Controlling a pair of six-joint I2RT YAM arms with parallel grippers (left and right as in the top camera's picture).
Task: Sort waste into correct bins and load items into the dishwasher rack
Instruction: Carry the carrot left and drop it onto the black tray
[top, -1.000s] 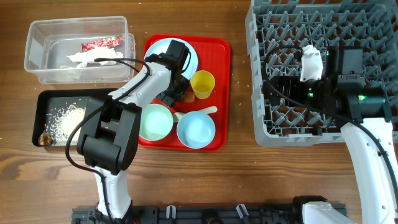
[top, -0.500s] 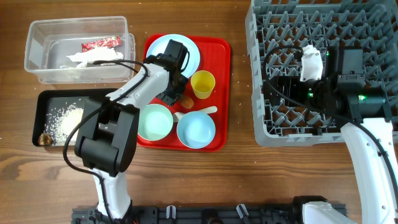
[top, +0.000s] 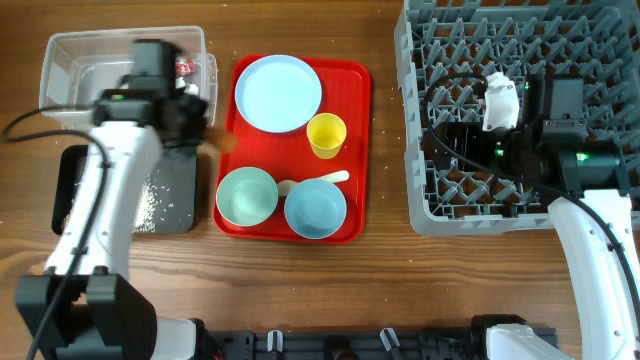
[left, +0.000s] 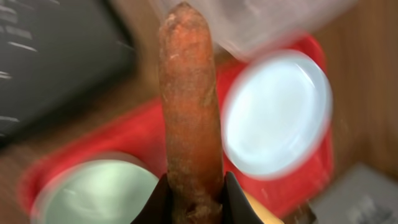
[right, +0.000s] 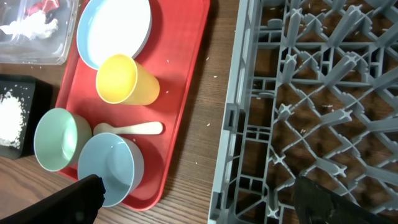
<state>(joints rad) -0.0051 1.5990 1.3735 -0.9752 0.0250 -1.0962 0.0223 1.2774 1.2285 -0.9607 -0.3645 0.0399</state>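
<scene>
My left gripper is shut on the orange carrot and holds it in the air. In the overhead view it hangs by the right ends of the clear tub and the black tray. The tub holds the red wrapper and white tissue. Rice lies in the black tray; the brown lump is hidden. The blue plate, yellow cup, green bowl, blue bowl and spoon sit on the red tray. My right gripper is open and empty over the grey rack.
The red tray lies between the bins and the rack. My left arm stretches across the black tray. Bare wooden table shows as a narrow strip between tray and rack, and along the front.
My left gripper has lifted the carrot off the red tray and swung left to the bins. The plate is now uncovered. The right arm has not moved.
</scene>
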